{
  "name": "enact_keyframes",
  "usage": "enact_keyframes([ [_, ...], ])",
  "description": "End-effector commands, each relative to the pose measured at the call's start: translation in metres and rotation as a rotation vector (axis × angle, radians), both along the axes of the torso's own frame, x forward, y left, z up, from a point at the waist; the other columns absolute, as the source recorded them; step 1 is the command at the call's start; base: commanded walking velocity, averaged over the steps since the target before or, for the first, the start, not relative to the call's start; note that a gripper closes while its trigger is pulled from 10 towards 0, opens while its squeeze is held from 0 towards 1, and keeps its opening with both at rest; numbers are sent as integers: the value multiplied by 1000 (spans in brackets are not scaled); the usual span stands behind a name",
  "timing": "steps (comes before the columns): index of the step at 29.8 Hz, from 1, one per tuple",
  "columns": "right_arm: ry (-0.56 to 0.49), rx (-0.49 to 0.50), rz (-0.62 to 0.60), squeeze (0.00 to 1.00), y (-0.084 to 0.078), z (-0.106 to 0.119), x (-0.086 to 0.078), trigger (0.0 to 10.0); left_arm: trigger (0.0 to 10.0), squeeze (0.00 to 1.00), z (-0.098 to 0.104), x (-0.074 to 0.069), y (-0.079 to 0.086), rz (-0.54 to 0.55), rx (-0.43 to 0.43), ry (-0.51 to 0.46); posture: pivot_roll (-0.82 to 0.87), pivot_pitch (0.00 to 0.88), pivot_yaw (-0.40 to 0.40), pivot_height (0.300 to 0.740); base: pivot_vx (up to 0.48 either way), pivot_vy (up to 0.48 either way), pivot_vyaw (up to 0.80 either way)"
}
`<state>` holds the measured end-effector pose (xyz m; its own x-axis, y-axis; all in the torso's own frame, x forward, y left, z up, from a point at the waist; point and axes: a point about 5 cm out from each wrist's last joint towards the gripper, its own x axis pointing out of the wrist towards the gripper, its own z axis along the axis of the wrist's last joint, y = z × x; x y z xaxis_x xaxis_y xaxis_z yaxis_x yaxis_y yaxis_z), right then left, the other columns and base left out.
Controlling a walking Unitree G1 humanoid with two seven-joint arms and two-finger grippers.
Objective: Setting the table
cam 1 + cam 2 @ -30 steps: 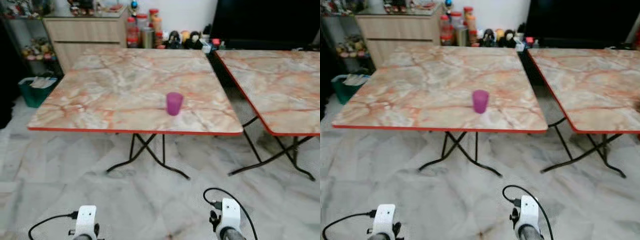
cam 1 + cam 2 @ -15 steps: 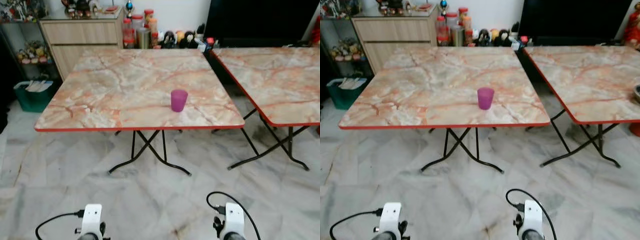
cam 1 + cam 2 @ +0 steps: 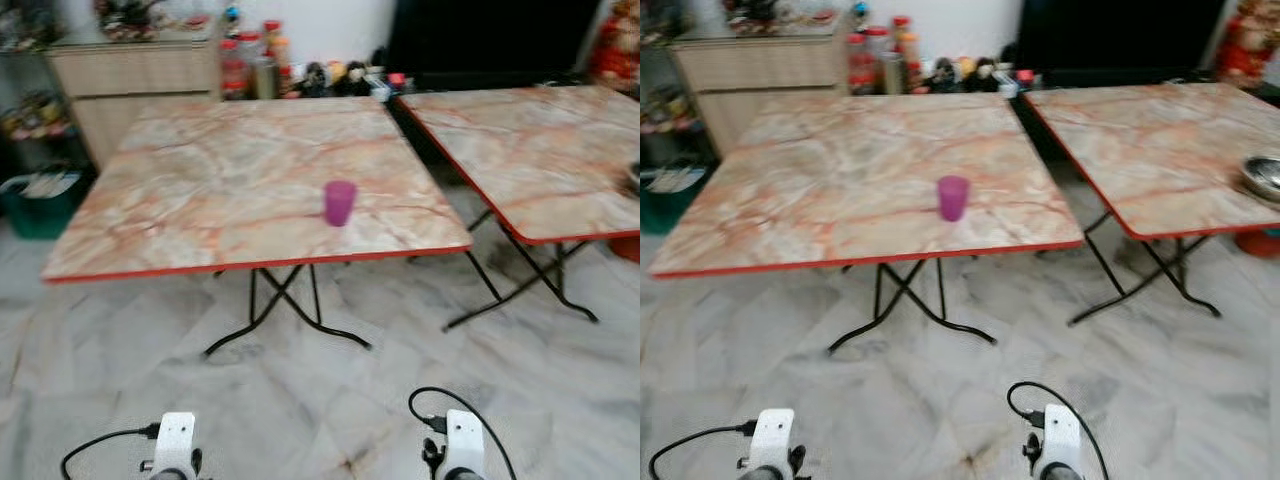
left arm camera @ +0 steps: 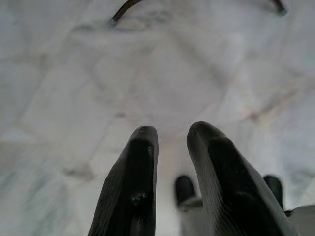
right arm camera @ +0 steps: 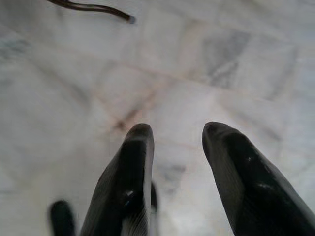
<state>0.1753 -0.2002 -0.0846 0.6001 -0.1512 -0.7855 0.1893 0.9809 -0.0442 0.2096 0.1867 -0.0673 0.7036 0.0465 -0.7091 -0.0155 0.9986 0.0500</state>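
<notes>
While both grippers hang slightly parted, empty, R eye catches a steel bowl.

We see a purple cup, upright, empty-looking, on the marble-top table nr its front edge, right of centre. A metal bowl sits on 2nd table.
</notes>
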Motion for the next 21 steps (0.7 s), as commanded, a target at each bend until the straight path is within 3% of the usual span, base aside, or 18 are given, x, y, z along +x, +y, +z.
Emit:
enact_keyframes([
  [1,-41,29,24,0,14,4,13,10000,10000,0,-4,-11,16,18,35,38,64,0,-6,740,322,0,700],
  [21,-50,45,-6,0,13,5,14,10000,10000,0,-4,-11,15,30,31,38,68,0,-12,740,322,0,0],
])
